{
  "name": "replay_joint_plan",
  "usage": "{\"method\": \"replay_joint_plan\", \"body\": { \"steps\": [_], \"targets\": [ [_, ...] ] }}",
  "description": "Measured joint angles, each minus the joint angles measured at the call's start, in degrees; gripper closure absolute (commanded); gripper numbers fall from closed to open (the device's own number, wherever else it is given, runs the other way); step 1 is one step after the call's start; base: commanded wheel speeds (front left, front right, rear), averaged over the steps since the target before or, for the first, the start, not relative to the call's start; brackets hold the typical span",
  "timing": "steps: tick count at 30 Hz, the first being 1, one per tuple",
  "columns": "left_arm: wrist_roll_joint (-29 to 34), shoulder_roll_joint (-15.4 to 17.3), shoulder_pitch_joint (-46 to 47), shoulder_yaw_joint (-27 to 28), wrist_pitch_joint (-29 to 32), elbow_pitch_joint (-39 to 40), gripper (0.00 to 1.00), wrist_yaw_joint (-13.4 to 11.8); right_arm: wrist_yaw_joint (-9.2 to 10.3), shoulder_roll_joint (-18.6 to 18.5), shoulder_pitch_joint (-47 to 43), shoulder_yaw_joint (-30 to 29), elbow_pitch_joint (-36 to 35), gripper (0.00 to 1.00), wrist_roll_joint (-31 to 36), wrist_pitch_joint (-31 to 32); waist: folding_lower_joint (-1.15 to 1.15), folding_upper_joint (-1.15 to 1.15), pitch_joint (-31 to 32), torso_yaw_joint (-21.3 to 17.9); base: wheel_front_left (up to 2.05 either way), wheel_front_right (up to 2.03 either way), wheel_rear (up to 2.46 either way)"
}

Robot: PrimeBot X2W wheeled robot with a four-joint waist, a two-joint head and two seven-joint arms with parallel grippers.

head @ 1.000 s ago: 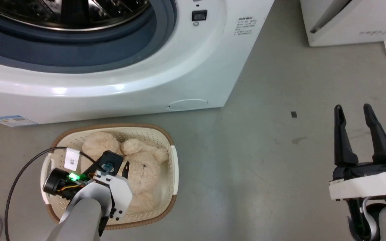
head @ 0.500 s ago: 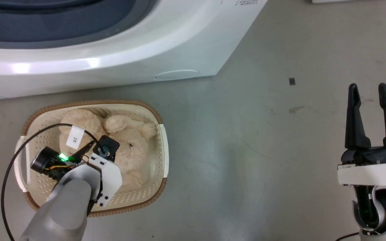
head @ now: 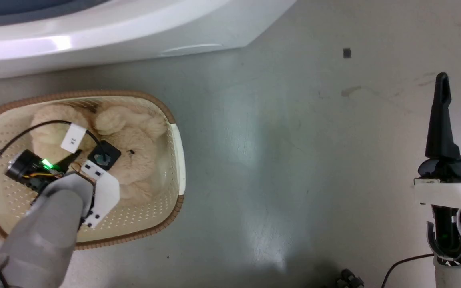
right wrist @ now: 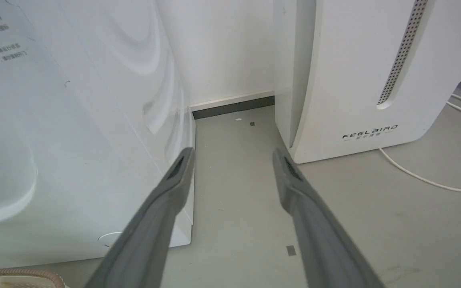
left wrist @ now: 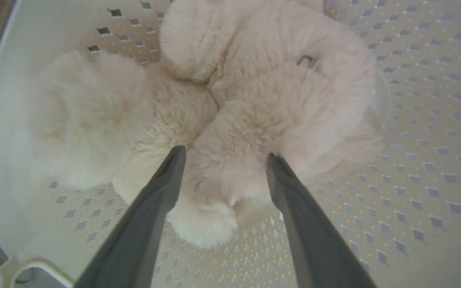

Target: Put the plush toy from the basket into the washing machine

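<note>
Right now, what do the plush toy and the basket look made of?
Plush toy: soft matte cream pile fabric, with loose fluffy fibres showing. Basket: probably moulded cream plastic, smooth, pierced with regular diamond holes; its brown rim looks woven, possibly imitation.

washing machine (head: 94,38): cropped by the top edge
plush toy (head: 138,140): partly behind left arm (head: 50,224)
basket (head: 146,212): left end cropped

Basket (head: 176,160) open-topped; plush toy (head: 142,168) crowds far half, bare bottom near side. Left gripper (left wrist: 226,154) spread astride part of toy. Washing machine (head: 94,40) front walls far side. Floor (head: 274,160) right of basket free up to right gripper (head: 460,78). Far right: gap between machine and FEELBIRD appliance (right wrist: 354,80), cable (right wrist: 426,182) beside.
</note>
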State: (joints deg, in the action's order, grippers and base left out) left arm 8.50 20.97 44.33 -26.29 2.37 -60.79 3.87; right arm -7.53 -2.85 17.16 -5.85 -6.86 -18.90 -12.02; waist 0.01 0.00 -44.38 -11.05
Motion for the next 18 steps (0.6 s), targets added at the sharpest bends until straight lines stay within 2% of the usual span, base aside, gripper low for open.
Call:
{"method": "replay_joint_plan", "body": {
  "steps": [12, 13, 14, 18],
  "targets": [
    [-0.1, 2.5, 4.2, -3.2, -1.3, -6.3, 0.0, 0.9, 0.0, 0.0, 2.8, -0.3, -0.1, 0.0, -2.4, -1.3, 0.0, 0.0, -5.1, -2.1, 0.0, 0.0, 0.0],
    [-0.2, 2.6, 5.2, -4.0, -1.8, -7.4, 0.47, 1.1, 0.0, 0.0, 3.3, -0.5, -0.2, 0.0, -2.8, -1.6, 0.0, 0.0, -5.8, -2.3, 0.0, 0.0, 0.0],
    [-0.3, 2.7, 5.7, -4.4, -2.0, -7.9, 1.0, 1.1, 0.0, 0.0, 3.4, -0.7, -0.2, 0.0, -2.9, -1.7, 0.0, 0.0, -6.1, -2.4, 0.0, 0.0, 0.0],
    [-0.6, 2.8, 7.2, -5.5, -2.1, -10.2, 1.0, 1.4, 0.0, 0.0, 3.7, -1.1, -0.2, 0.0, -3.4, -2.2, 0.0, 0.0, -6.9, -2.7, 0.0, 0.0, 0.0]
  ]
}}
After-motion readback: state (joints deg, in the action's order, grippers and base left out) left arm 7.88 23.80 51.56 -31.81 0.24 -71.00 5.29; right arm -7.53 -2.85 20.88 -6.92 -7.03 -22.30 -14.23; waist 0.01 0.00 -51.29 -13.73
